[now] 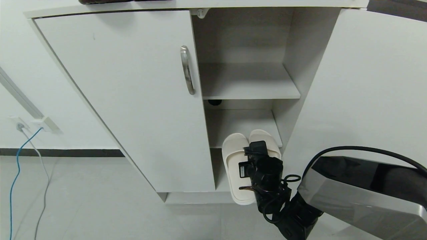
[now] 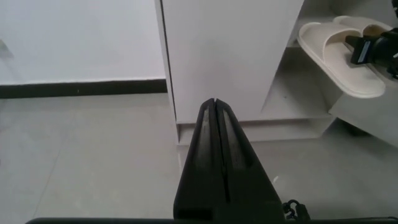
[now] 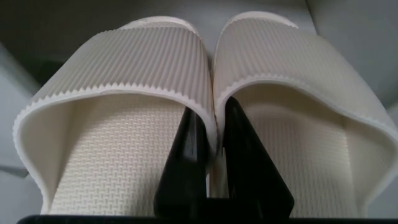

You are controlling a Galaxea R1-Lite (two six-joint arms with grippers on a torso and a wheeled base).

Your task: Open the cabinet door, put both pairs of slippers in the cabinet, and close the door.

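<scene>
A pair of cream slippers [image 1: 235, 156] [image 3: 124, 124] [image 2: 336, 50] hangs side by side at the cabinet's open right half, toes over the front edge of the lower shelf [image 1: 240, 125] and heels sticking out in front. My right gripper [image 1: 256, 150] [image 3: 211, 149] is shut on the two inner straps, pinching them together. The cabinet's left door [image 1: 126, 100] with its metal handle [image 1: 187, 70] is closed; the right door [image 1: 363, 93] stands swung open. My left gripper [image 2: 214, 112] is shut on nothing, low over the floor and pointing at the cabinet's base.
An upper shelf [image 1: 247, 83] sits bare above the lower one. A wall socket [image 1: 20, 128] with a blue cable [image 1: 15, 176] and a grey one is at the far left. A dark object [image 1: 100, 1] lies on the cabinet top. Grey floor spreads before the cabinet.
</scene>
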